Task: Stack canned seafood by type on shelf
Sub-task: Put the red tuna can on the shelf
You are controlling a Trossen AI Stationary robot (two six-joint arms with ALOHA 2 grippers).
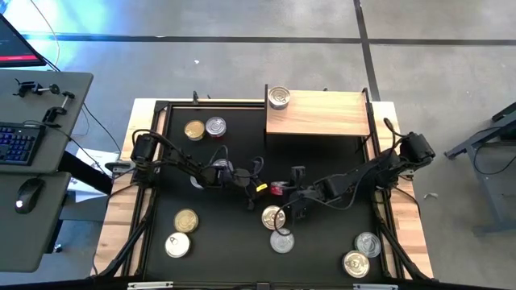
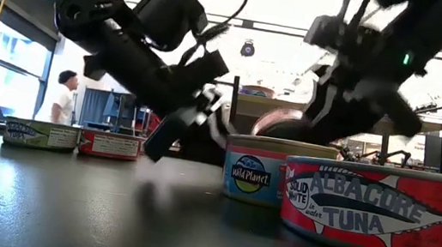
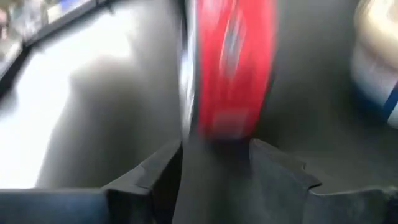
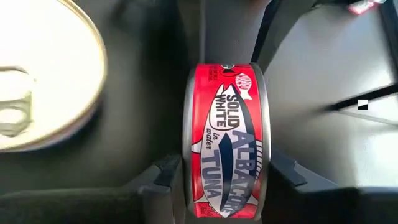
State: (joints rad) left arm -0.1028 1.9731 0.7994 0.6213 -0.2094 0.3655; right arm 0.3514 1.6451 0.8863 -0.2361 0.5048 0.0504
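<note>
One red tin [image 4: 224, 143], labelled solid white albacore tuna, stands on edge between the right gripper [image 4: 224, 171] fingers [image 4: 163, 174], which pinch it by its two flat faces. This held tin sits above the black table [image 1: 234, 234], off the shelf [image 1: 322, 117] and out in front of its left half, near the table's middle.

The left gripper [image 3: 214, 152] faces the same tin from the side away from the shelf's right end. Its fingers [image 3: 152, 174] are spread, with the tin's rim just beyond their tips. From the blurred left wrist view I cannot tell whether they touch it.

One silver-topped tin [image 1: 279, 98] lies flat on the shelf at its far left corner.

Two tins, a gold-topped one [image 1: 194, 130] and a silver-topped one [image 1: 215, 126], lie touching on the table just left of the shelf.

Two more, a Wild Planet tin [image 1: 273, 217] and a flat tuna tin [image 1: 281, 240], lie just beyond the held tin, farther from the shelf.

Four others lie well apart from the shelf at the table's opposite edge: a left pair [image 1: 186, 220] and a right pair [image 1: 355, 263].
</note>
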